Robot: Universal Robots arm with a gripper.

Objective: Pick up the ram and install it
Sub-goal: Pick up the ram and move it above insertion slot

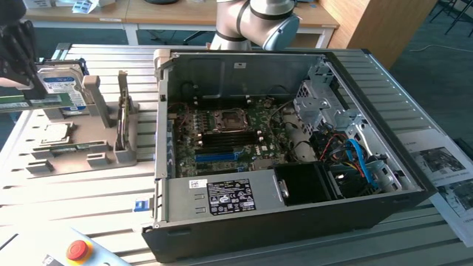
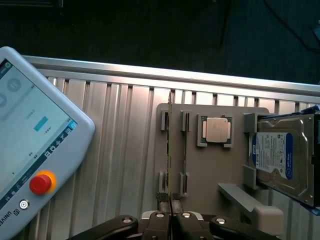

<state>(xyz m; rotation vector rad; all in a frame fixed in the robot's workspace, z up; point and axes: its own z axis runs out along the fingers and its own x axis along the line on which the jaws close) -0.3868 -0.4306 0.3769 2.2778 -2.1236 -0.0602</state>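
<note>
Where the exterior view's left begins, my gripper [image 2: 170, 207] is pinched on the ram [image 1: 22, 103], held edge-on between the fingers, clear of the grey holder [image 1: 81, 166] and well apart from the computer. Next along, the holder carries the hard drive [image 1: 63, 83], the processor [image 1: 55, 132] and the second ram stick [image 1: 74, 148]. Towards the exterior view's right lies the open computer case [image 1: 296, 221], its motherboard [image 1: 258, 122] exposed. The dark memory slots [image 1: 221, 141] look unfilled. Judged stage: pick-up done, installation not yet done.
</note>
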